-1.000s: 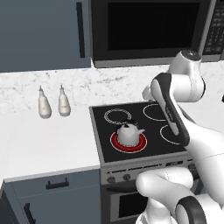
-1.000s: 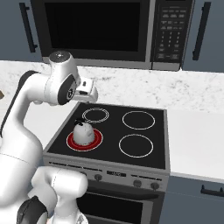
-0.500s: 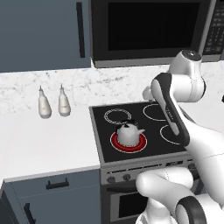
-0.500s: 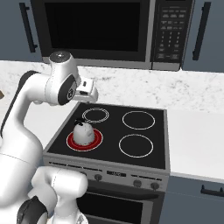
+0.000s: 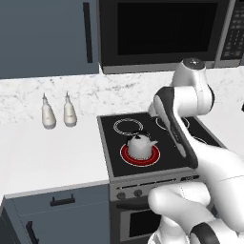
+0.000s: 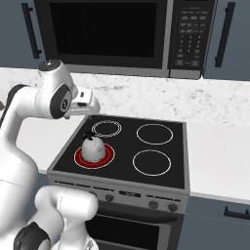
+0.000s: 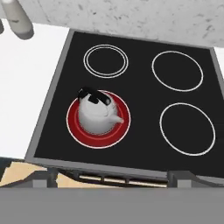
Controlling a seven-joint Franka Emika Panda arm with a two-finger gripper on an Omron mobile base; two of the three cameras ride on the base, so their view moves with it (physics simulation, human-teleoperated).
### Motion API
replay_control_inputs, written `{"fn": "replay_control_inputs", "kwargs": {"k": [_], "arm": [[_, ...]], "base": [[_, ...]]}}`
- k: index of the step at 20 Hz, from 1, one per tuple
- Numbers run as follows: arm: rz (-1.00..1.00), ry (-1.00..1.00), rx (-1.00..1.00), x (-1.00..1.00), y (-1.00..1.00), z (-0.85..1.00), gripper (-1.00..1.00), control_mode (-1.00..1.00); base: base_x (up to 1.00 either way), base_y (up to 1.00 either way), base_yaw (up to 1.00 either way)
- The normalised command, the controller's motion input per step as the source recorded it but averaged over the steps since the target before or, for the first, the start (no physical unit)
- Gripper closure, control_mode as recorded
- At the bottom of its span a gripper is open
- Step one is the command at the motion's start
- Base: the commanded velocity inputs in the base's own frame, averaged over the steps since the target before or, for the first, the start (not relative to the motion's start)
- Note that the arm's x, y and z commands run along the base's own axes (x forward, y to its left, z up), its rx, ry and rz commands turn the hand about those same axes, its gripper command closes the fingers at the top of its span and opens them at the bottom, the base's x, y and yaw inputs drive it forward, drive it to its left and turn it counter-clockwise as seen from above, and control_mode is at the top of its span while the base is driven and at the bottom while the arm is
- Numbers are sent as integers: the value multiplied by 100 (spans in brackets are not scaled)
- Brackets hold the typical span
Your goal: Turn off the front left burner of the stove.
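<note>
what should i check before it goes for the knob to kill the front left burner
1. Front left burner lit: ok, it glows red, so it does need turning off.
2. Kettle on that burner: ok, upright and centred on the red disc.
3. Knob row reachable: cannot tell, the hand sits high above the stove, far from the front panel.
4. Which knob drives this burner: cannot tell, markings too small.
5. Gripper state: cannot tell, fingertips are not readable.
6. Two bottles out of the way: ok, on the counter left of the stove.
</note>
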Motion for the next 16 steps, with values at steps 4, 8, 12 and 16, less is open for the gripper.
{"fn": "replay_control_inputs", "kwargs": {"k": [4,8,12,16], "arm": [[17,4,-55,-65,100,-84,-100,-100],[20,6,-63,-70,100,-100,-100,-100],[20,5,-63,-67,97,-100,-100,-100],[19,3,-57,-22,92,-100,-100,-100]], "base": [[0,0,0],[0,0,0],[0,0,0],[0,0,0]]}}
